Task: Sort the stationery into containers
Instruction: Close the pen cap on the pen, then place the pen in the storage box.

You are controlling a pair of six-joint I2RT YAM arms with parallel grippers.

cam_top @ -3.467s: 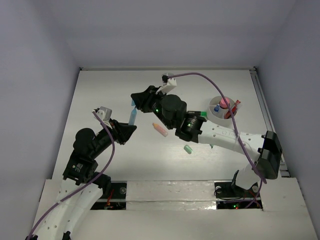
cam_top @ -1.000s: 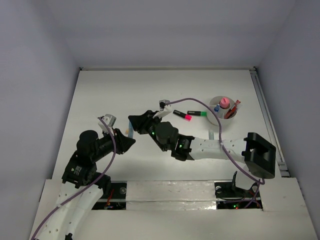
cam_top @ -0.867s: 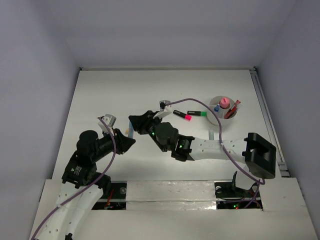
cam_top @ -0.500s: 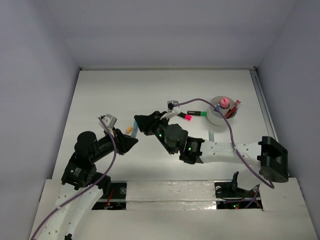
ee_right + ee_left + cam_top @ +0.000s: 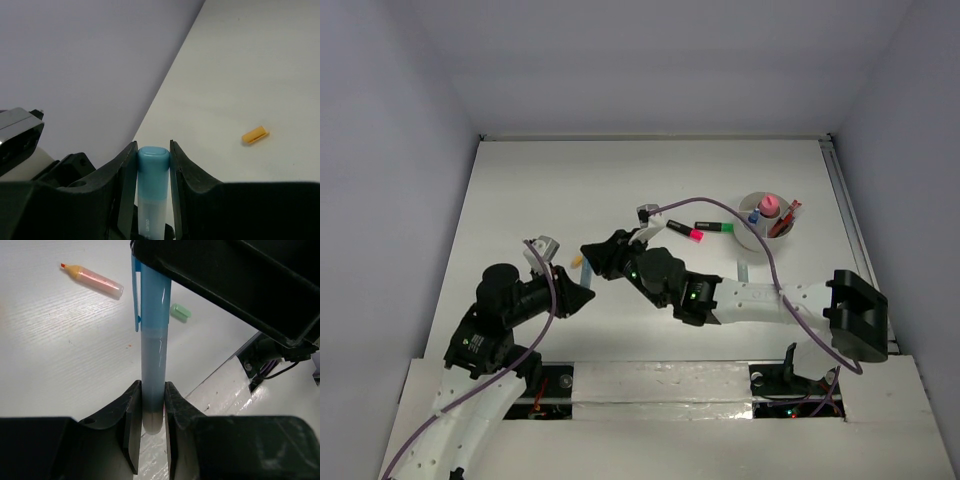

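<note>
— Where are we keeping the blue marker (image 5: 152, 335)?
— We are holding it between both arms. Our left gripper (image 5: 151, 392) is clamping its pale barrel end, and our right gripper (image 5: 153, 150) is pinching its blue cap.
— And the cup (image 5: 745, 240)?
— It is standing well apart, off to our right, holding a pink-capped bottle (image 5: 769, 206).

White table (image 5: 520, 200), cup (image 5: 748, 238), two markers (image 5: 684, 231), orange cap (image 5: 255, 134)
</note>
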